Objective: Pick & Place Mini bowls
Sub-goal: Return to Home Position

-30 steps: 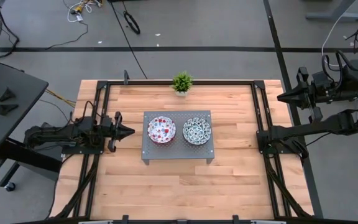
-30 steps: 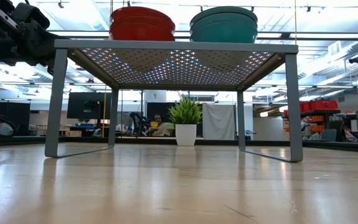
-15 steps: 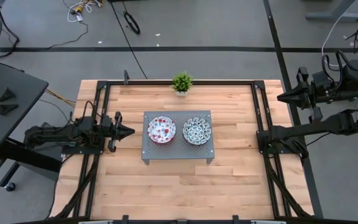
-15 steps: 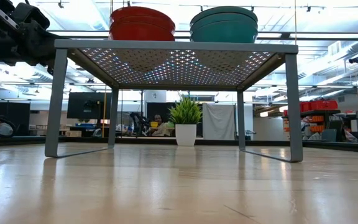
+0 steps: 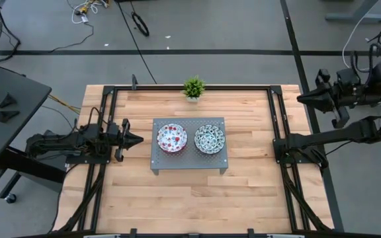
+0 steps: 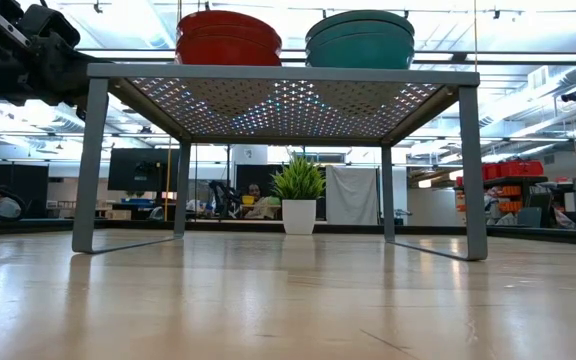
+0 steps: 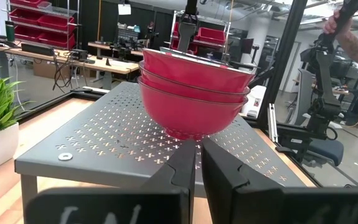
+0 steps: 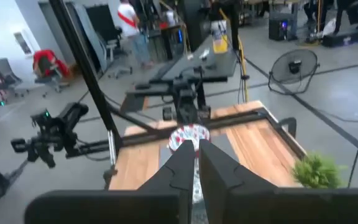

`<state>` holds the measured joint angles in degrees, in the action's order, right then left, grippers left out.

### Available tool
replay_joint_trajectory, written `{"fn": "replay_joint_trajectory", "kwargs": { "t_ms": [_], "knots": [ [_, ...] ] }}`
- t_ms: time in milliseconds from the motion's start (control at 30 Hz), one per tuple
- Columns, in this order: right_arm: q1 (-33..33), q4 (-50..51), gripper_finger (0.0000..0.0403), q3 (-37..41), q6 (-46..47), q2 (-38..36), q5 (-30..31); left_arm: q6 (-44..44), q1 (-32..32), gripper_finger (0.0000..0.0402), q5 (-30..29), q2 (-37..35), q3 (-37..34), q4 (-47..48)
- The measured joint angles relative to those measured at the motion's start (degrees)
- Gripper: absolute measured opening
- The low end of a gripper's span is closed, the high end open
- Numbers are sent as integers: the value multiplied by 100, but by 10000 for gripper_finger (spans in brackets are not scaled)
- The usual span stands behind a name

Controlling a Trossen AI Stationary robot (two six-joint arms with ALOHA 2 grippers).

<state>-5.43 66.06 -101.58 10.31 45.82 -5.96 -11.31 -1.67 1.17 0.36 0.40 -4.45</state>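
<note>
Stacked red mini bowls (image 5: 172, 137) sit just ahead of the closed, empty left claw (image 5: 136, 139). The right claw (image 5: 301, 100), also closed, hangs well beyond. Probably slick, brittle ceramic, so a rim pinch suits.

A: Left arm (image 5: 65, 142)?
B: Stretched low and flat in from the left side of the table (image 5: 243, 192). The left gripper (image 5: 139, 139) points right, toward the middle. Fingers (image 7: 225, 171) pressed almost together, nothing held.
A: Right arm (image 5: 349, 132)?
B: Folded up beyond the table's right edge, wrist doubled back above the forearm. The right gripper (image 5: 301, 100) points left, fingers (image 8: 219, 168) closed, empty.
</note>
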Motion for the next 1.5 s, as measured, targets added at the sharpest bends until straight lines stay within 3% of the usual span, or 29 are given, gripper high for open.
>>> {"fn": "replay_joint_trajectory", "kwargs": {
  "t_ms": [100, 433, 933, 1267, 1500],
  "knots": [
    [0, -257, 29, 4, 69, 0, 32, 1, 0, 32, 0, -2, 0, 1],
    [-2, -2643, 29, 461, -630, -6, 59, 1, 1, 32, 0, -2, 0, 0],
    [-2, -6213, 29, 3083, -1081, -173, -244, -2, 0, 32, 0, -1, 0, 1],
    [2, -6768, 29, 4713, -1059, -909, -258, 2, 0, 32, 0, 0, 0, 2],
    [4, -6912, 29, 5770, -1085, -1512, -606, 1, 0, 32, 0, 0, 0, 2]
  ]
}}
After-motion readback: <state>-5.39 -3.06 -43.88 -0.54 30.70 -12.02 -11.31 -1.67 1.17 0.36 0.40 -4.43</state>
